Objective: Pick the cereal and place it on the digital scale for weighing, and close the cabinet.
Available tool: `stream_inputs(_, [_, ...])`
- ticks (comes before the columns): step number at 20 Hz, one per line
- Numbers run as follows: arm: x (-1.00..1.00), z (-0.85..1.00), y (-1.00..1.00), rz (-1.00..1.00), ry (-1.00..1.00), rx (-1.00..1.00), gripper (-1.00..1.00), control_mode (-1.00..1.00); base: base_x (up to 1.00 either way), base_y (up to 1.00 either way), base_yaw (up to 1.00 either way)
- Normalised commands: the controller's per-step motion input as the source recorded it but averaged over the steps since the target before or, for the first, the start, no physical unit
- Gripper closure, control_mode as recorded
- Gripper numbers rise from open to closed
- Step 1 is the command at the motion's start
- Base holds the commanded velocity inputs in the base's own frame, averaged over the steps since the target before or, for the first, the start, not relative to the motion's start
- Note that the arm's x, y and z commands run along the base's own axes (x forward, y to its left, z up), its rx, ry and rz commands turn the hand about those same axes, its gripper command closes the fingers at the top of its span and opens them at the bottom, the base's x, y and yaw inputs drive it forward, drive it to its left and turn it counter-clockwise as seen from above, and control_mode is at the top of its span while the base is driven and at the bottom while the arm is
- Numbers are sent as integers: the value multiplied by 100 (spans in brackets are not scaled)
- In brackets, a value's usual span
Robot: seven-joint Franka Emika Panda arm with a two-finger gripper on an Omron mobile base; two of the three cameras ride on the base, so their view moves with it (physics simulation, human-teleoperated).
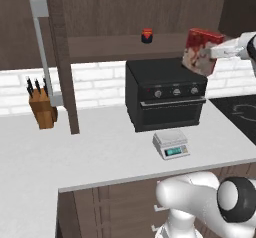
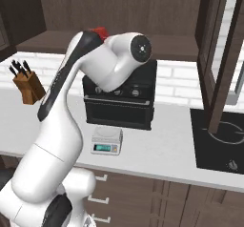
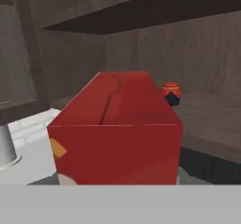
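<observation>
The cereal is gripped by the claw, tilted in the air above the oven. The scale sits on the counter just before the oven. The cabinet door is seen open.

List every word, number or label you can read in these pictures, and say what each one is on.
No text can be read anywhere.
cereal: red box with a pale picture, no lettering legible.
digital scale: greenish display lit, any digits too small to read.
oven: three knobs, markings too blurred to read.
small red-and-black jar: any label too small to tell.
</observation>
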Motion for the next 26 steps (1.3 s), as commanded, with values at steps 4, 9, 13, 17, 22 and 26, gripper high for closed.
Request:
stream_inputs(4, [-49,-67,16,42,0,-6,100,-100,0,0,0])
stream_inputs(9, [-17,-84,21,43,0,-8,100,-100,0,0,0])
stream_inputs(13, [1,-88,31,29,1,-7,100,-100,0,0,0])
stream_inputs(17, [8,-77,6,21,0,-2,100,-100,0,0,0])
stream_inputs(22, [13,-67,0,18,0,0,100,-100,0,0,0])
stream_inputs(26, [28,-55,0,11,-1,0,100,-100,0,0,0])
